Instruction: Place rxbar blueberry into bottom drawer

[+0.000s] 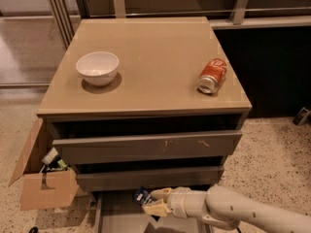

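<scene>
— Gripping what?
— The cream two-finger gripper (151,202), low at the near edge, is clenched on the small navy-wrapped rxbar blueberry (142,195), just above the open grey bottom drawer (119,218).
— Handling?
— Light, flat, likely slick; pinch across its broad faces.

hand (154,202): clamped on rxbar blueberry (142,195) | above open bottom drawer (119,218) | soda can (212,75), bowl (97,67) on cabinet top (155,52)

3 drawers (146,148) | 1 bowl (97,67) | 1 can (212,75) | 1 bar (142,196) | 1 hand (149,202) at bottom drawer (116,218)
</scene>
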`<state>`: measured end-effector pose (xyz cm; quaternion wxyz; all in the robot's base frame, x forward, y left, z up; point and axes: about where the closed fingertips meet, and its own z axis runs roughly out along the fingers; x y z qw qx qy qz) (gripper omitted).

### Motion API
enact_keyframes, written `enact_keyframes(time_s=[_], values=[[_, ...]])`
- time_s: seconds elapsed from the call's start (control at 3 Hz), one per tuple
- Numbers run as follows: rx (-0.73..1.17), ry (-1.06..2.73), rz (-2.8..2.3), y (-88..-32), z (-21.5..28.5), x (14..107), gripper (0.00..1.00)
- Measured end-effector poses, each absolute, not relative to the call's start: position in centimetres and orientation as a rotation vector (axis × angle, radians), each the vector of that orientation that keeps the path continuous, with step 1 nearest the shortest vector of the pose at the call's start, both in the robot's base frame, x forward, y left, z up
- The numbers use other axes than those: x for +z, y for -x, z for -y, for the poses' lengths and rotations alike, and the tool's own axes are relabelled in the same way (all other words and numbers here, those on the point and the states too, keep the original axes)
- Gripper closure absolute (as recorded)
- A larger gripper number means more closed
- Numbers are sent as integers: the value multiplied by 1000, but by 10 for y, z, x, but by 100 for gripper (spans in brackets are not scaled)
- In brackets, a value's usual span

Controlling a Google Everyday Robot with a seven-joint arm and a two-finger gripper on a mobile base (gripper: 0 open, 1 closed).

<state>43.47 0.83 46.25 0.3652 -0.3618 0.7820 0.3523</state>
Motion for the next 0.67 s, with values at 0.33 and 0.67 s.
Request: enact_keyframes(time_s=[0.33,0.67], values=[[892,933,-2075,-436,4,420,100],[892,933,-2075,-436,4,420,100]])
